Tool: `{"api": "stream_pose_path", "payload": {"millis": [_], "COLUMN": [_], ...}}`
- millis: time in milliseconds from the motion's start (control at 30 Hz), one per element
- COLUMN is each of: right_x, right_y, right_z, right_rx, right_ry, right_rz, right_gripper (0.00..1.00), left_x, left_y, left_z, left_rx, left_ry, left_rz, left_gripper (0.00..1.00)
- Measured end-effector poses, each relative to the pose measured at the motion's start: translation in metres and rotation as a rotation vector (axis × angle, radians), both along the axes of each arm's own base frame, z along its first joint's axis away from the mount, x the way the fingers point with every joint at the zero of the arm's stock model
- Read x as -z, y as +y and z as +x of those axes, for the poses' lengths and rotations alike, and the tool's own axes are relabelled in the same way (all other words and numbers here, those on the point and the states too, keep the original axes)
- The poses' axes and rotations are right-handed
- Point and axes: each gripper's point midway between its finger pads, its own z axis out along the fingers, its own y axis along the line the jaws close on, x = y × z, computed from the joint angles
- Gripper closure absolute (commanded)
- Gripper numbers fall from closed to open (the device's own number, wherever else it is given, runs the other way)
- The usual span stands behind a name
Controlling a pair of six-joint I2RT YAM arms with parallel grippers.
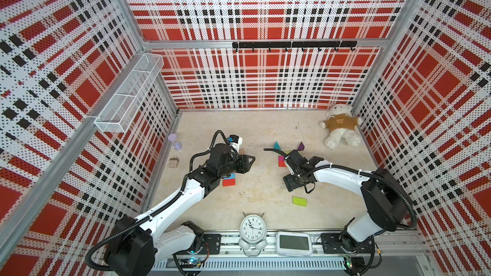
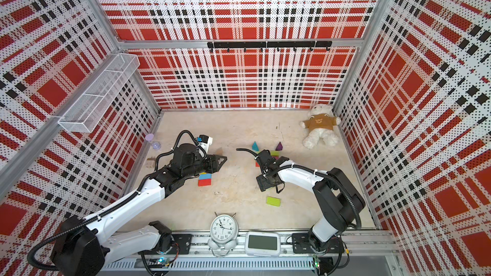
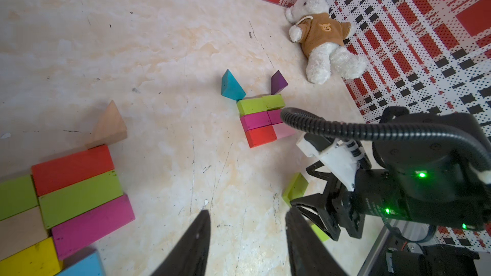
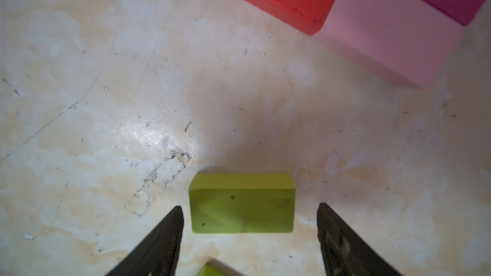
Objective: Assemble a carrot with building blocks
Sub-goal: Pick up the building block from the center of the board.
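Observation:
The building blocks lie in two groups. A teal wedge [image 3: 231, 86] and a purple wedge [image 3: 278, 82] top rows of lime [image 3: 251, 106], magenta [image 3: 255, 121], red [image 3: 261, 136] and pink [image 3: 283, 130] blocks. My right gripper [image 4: 250, 207] points down beside that group, open, astride a lime block [image 4: 241, 203] with a gap on both sides; in a top view the gripper [image 1: 293, 183] hides it. Another lime block [image 1: 300, 200] lies flat nearer the front. My left gripper [image 3: 247, 212] is open over bare table beside a red block [image 3: 73, 169], a magenta block [image 3: 93, 225] and a tan wedge [image 3: 109, 126].
A teddy bear [image 1: 341, 128] lies in the back right corner. An alarm clock [image 1: 251, 228] and a digital clock [image 1: 293, 244] stand at the front edge. A purple hourglass [image 1: 175, 142] and a tan plug cube [image 1: 174, 162] sit by the left wall, under a wire basket [image 1: 130, 94].

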Motion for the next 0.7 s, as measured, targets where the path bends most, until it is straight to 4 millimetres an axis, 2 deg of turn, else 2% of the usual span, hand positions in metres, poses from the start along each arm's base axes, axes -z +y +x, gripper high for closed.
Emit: {"api": "stream_pose_path", "payload": {"millis": [300,500,700], "right_x": [0.0079,0.0112,0.0109], "right_y": [-0.0006,-0.0009,0.0001], "right_z": [0.0041,0.0066,0.0079], "right_rx": [-0.003,0.006,0.043], "right_ry": [-0.006,-0.009,-0.011], "right_rz": [-0.021,-0.03,-0.021], "right_gripper": [0.3,0.42,0.43], "left_x": [0.0007,0.0006,0.0007], "left_y": [-0.0002,-0.0004,-0.0007], "left_z": [-0.0006,-0.0007,-0.0009], "left_rx": [-0.001,-0.005,-0.005], "left_ry": [0.007,0.014,0.017], "left_rz": [-0.005,-0.012,-0.015], "left_gripper": [0.5,0.5,0.5]}}
